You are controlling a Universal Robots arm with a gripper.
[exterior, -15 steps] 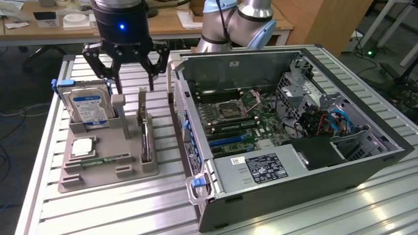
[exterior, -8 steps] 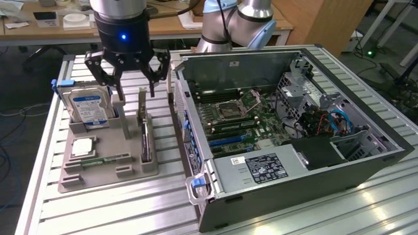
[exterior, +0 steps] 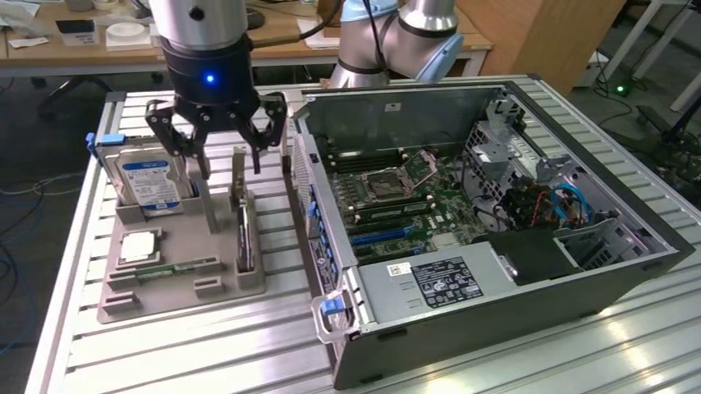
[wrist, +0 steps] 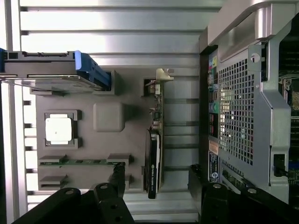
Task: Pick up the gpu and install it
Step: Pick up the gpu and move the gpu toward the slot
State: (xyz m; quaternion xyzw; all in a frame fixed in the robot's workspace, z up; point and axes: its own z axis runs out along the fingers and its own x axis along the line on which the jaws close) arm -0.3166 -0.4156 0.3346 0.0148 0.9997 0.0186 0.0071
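Slatted table point(exterior: 164, 361), hand point(exterior: 228, 168) wide over upright gpu point(exterior: 242, 222), wrist view showing silver bracket point(wrist: 163, 75)

hard drive label point(exterior: 151, 182), power supply label point(exterior: 438, 279), gpu point(wrist: 153, 164) print, none readable

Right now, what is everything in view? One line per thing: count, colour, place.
thin flat circuit-board gpu: one; green with black cooler and silver bracket; standing on edge in the tray, on the side nearer the case.
metal hard drive: one; silver, blue-white label; upright in the tray, on the exterior view's left of the gpu.
square processor chip: one; silver; flat in a tray recess.
narrow memory stick: one; green; lying in a tray slot.
plastic holder tray: one; grey; on the table beside the case.
open metal computer case: one; grey; the exterior view's right, motherboard exposed.
slatted aluminium table: one; silver; under everything.
gripper: one; black; open, above the gpu.
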